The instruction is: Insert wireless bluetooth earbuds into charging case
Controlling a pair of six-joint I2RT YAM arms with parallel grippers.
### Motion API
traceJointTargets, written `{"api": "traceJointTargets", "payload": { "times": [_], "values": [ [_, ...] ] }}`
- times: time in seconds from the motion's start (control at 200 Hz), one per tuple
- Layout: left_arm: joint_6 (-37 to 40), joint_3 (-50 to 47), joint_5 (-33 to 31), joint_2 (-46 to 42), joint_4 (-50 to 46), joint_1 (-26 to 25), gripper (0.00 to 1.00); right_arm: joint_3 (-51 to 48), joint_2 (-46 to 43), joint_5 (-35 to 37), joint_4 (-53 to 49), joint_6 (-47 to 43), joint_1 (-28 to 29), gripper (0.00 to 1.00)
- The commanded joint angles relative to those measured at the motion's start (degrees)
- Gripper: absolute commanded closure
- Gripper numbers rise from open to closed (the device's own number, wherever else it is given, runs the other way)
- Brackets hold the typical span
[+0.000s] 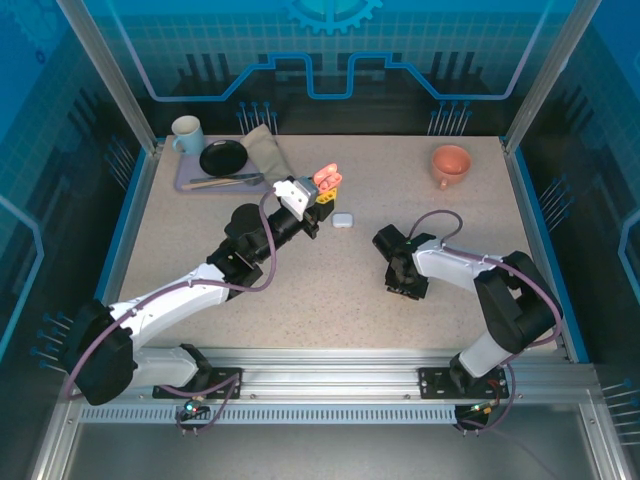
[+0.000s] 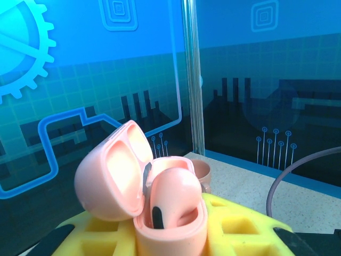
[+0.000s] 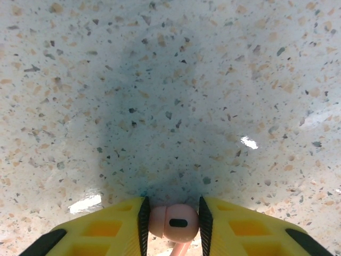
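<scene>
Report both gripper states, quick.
Left gripper: closed, holding the pink charging case, lid open.
Right gripper: partly open around a pink earbud.

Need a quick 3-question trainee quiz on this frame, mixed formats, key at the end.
1. True or false: the pink case held by the left end effector has its lid open.
2. What sits between the fingers of the right end effector? A) a white earbud B) a pink earbud C) nothing
3. In one word, what does the white case rest on?

Key:
1. True.
2. B.
3. Table.
</scene>
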Motion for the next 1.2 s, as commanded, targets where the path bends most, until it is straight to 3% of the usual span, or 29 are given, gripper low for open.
{"api": "traceJointTargets", "payload": {
  "times": [0.0,0.335,0.58,0.835,1.196],
  "values": [
    [-0.99,0.61,0.94,0.11,1.34,0.33,1.0,-1.75,-0.91,0.61,-2.61,0.67,0.42,0.69],
    [-0.9,1.13,1.11,0.2,0.79,0.34,1.0,-2.75,-6.06,0.52,-2.21,-0.17,0.23,0.72],
    [-0.66,1.44,1.39,-0.15,-0.09,0.34,1.0,-1.72,-16.79,0.6,1.33,-3.93,0.03,0.74],
    [0.15,1.66,7.14,-1.89,-2.08,1.03,1.0,6.73,-28.62,0.14,8.71,-15.87,-0.49,0.74],
    [-1.56,4.51,13.46,-2.45,-6.16,1.23,1.0,21.91,-32.32,-5.59,24.25,-32.08,-1.46,0.74]
  ]
}}
